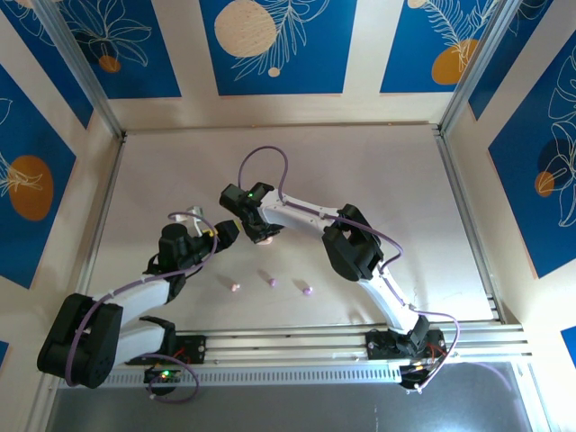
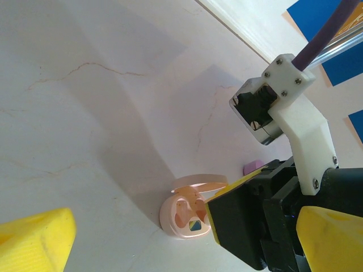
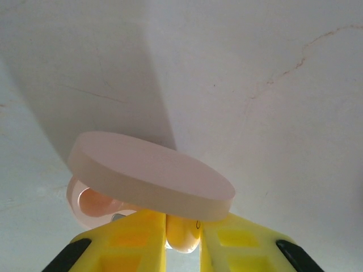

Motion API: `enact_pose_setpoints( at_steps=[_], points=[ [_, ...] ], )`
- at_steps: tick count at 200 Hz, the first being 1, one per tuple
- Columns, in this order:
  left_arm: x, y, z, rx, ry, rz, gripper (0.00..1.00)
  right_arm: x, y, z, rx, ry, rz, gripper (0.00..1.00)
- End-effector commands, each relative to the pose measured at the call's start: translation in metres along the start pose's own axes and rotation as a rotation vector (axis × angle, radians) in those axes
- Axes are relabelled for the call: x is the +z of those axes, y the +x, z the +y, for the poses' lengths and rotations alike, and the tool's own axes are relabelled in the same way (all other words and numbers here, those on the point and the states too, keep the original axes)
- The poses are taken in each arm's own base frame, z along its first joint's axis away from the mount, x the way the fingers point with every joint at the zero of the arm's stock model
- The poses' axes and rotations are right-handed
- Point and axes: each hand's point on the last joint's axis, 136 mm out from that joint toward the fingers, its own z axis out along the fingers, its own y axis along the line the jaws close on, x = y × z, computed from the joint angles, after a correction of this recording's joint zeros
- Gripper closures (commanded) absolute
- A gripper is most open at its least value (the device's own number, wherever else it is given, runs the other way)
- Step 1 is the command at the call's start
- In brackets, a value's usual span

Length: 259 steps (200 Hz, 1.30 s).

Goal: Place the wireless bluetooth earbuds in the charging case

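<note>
A pink charging case [image 2: 180, 218] stands open on the white table, its lid [image 3: 150, 175] raised. My right gripper [image 3: 182, 228] hovers right at the case's open mouth and is shut on one small rounded earbud [image 3: 183, 235]. From above, the right gripper [image 1: 258, 231] covers most of the case [image 1: 267, 238]. Three more earbuds lie in a row nearer the arm bases: one [image 1: 236, 287], a second [image 1: 273, 282] and a third [image 1: 307, 291]. My left gripper [image 1: 221, 234] sits just left of the case, open, its yellow fingers [image 2: 37, 238] spread wide with nothing between them.
A small purple piece [image 2: 253, 168] lies on the table beyond the right gripper; what it is I cannot tell. The table [image 1: 378, 180] is fenced by a metal frame rail [image 1: 468, 225] and patterned blue walls. A purple cable [image 1: 261, 153] loops above the right wrist.
</note>
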Motion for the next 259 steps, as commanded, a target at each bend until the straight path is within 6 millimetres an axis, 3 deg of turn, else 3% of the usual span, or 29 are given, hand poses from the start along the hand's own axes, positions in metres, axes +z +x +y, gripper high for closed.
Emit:
enact_pose_setpoints(
  at_steps=[1, 138, 212, 259],
  points=[
    [0.000, -0.006, -0.003, 0.013, 0.016, -0.013, 0.00, 0.010, 0.004, -0.001, -0.015, 0.011, 0.024, 0.81],
    [-0.001, -0.007, -0.005, 0.016, 0.021, -0.017, 0.00, 0.019, 0.011, 0.004, -0.059, 0.062, 0.029, 0.81],
    [-0.001, -0.006, -0.005, 0.015, 0.020, -0.016, 0.00, 0.003, 0.002, 0.009, -0.094, 0.086, -0.043, 0.82],
    [-0.002, -0.006, -0.005, 0.016, 0.022, -0.015, 0.00, 0.012, 0.007, 0.011, -0.125, 0.116, -0.036, 0.82]
  ],
)
